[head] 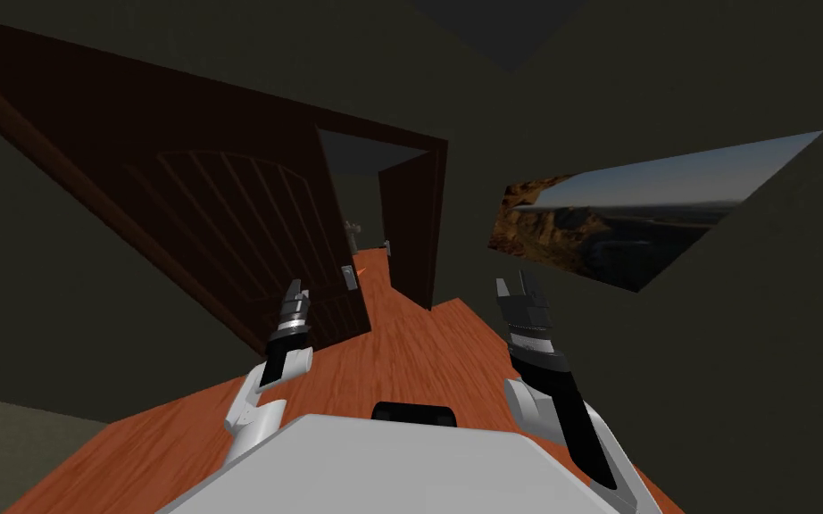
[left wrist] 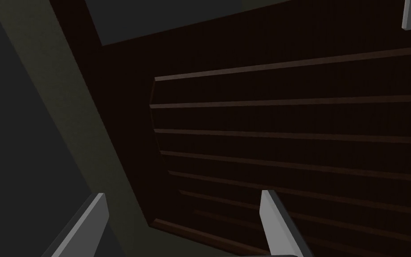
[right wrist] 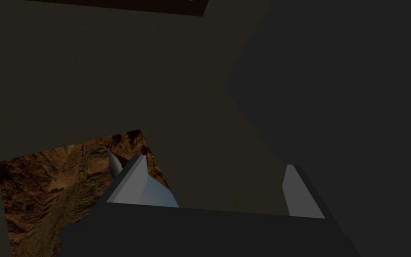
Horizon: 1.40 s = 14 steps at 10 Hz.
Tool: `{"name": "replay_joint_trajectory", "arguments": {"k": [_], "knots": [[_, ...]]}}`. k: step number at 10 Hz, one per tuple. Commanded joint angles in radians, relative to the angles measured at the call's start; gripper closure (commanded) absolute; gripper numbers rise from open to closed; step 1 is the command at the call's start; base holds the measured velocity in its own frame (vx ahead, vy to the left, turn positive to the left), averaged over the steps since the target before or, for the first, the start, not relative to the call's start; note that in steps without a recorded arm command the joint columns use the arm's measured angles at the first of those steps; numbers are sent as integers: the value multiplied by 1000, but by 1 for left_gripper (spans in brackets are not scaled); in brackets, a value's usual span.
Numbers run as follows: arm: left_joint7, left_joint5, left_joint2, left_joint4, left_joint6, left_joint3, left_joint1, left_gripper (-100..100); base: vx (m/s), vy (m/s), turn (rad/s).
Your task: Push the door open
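The dark brown door with a ribbed, arched panel (head: 222,223) is standing ajar ahead on my left, a small silver handle plate (head: 349,277) sitting near its free edge. The left gripper (head: 297,287) is hovering in front of the panel, its fingers (left wrist: 273,223) spread wide and pointing at the ribs; I cannot tell whether they are touching it. The right gripper (head: 517,284) is hanging over the reddish wooden floor (head: 419,344), well apart from the door, its fingers likewise wide.

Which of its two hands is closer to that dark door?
Left. The left gripper is just in front of the door, fingers open, near its handle. The right gripper is off to the side, by the wall picture.
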Motion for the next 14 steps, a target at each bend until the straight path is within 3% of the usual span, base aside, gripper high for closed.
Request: {"name": "replay_joint_trajectory", "arguments": {"k": [1, 3, 4, 6, 7, 14], "knots": [[-1, -11, 1, 50, 14, 44, -32, -100, 47, 110, -214], [-3, -24, -1, 110, 26, 96, -71, -100, 47, 120, -189], [-3, -24, -1, 117, 26, 96, -71, -100, 40, 72, -67], [-6, -38, -5, 171, 39, 148, -108, -100, 36, 64, -160], [-6, -38, -5, 179, 39, 148, -108, -100, 19, 52, -85], [-13, -80, -25, 376, 78, 311, -228, -100, 26, 89, -200]]}}
